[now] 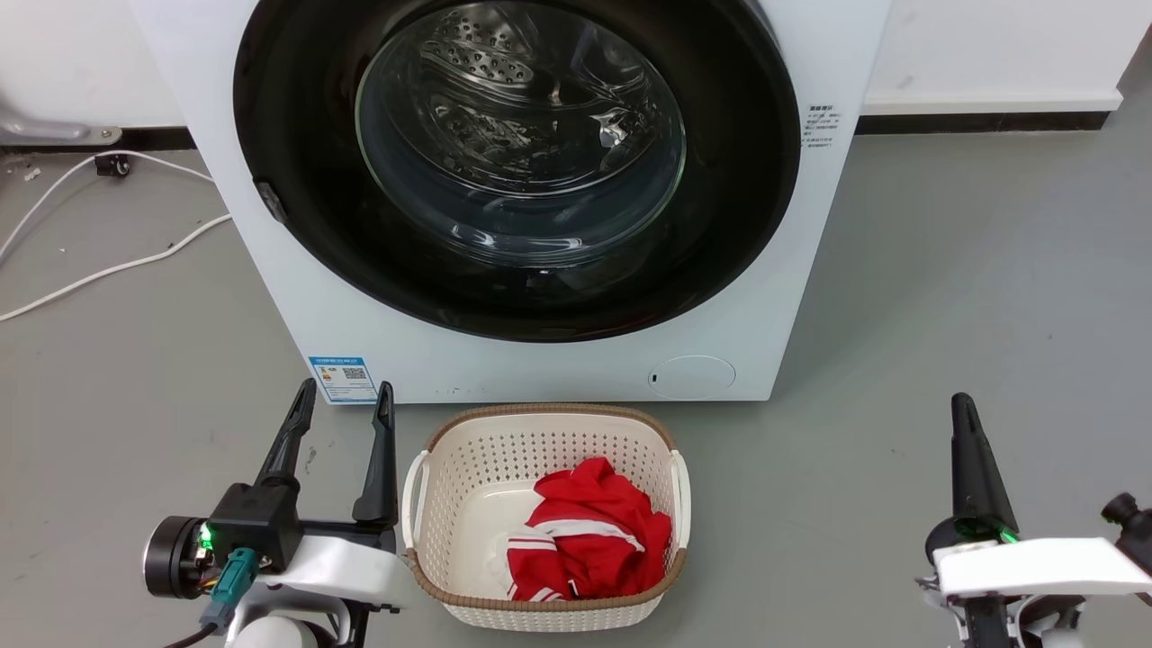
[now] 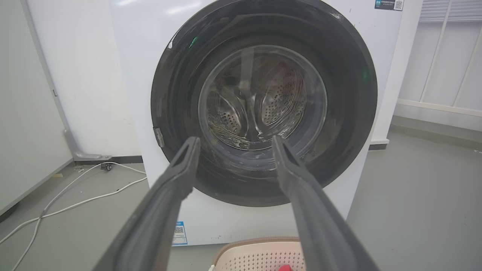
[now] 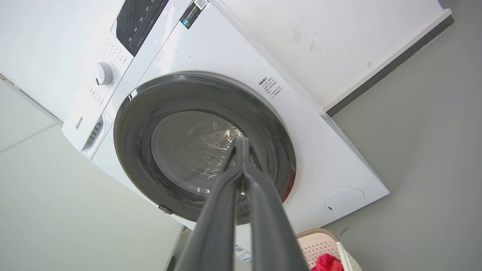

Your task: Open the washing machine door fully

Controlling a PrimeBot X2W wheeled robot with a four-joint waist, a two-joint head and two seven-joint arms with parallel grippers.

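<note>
Round glossy black washing machine door (image 1: 517, 166), bulging glass centre, sits closed.

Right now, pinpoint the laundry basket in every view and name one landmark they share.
Head view: the laundry basket sits bottom centre, holding a red garment.
Left wrist view: the basket is at the bottom edge, just right of centre, cut off.
Right wrist view: the basket is at the bottom right, cut off.
Shared landmark: the closed washing machine door, behind the basket.
</note>
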